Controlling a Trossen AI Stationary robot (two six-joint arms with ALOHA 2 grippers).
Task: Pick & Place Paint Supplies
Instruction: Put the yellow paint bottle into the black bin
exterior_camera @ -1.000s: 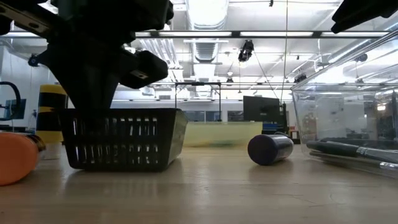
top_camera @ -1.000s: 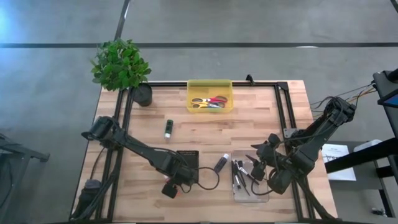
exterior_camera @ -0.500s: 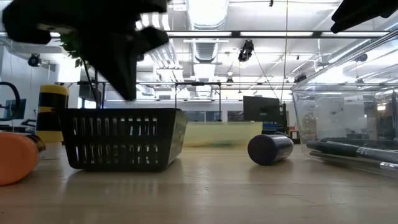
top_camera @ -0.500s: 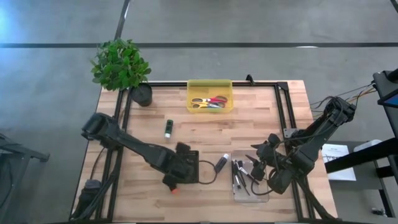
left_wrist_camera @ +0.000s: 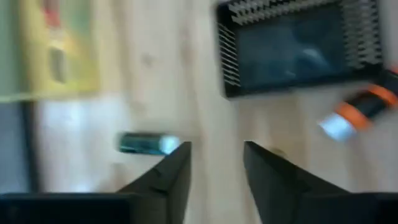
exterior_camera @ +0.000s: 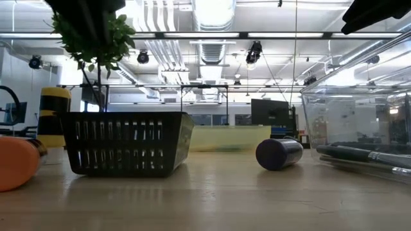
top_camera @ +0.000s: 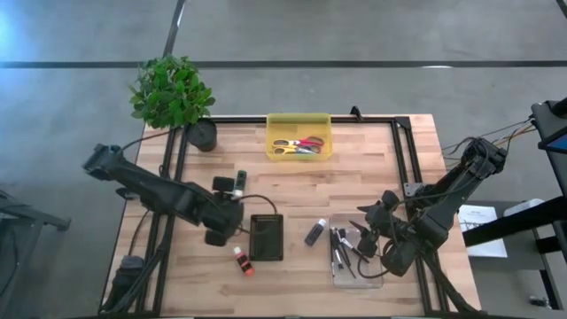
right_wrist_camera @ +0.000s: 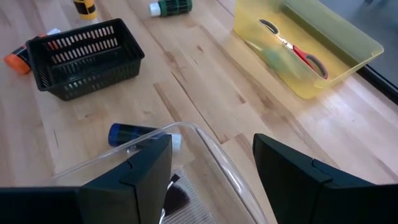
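Note:
My left gripper (top_camera: 229, 211) hangs open above bare table between the green tube (top_camera: 239, 180) and the black basket (top_camera: 266, 237); its fingers (left_wrist_camera: 180, 171) have nothing between them. The green tube (left_wrist_camera: 146, 143) lies flat on the wood. An orange tube (top_camera: 241, 261) lies by the basket's near left corner, and a purple tube (top_camera: 314, 232) lies to the basket's right. Thin dark brushes (top_camera: 341, 252) lie in the clear box (top_camera: 376, 276). My right gripper (top_camera: 365, 237) waits open over that box's rim (right_wrist_camera: 205, 140).
A yellow bin (top_camera: 299, 136) holding scissors (top_camera: 297, 144) stands at the far edge. A potted plant (top_camera: 173, 93) stands at the far left corner. Bare wood lies between the bin and the basket. In the low view the basket (exterior_camera: 128, 144) stands between the orange tube (exterior_camera: 19, 163) and the purple tube (exterior_camera: 279, 154).
My left gripper has risen from just over the basket's near left side, tipping steeply downward, and drawn back toward the table's left and far side. It now hangs by the green tube. The orange tube, basket and purple tube lie where they were.

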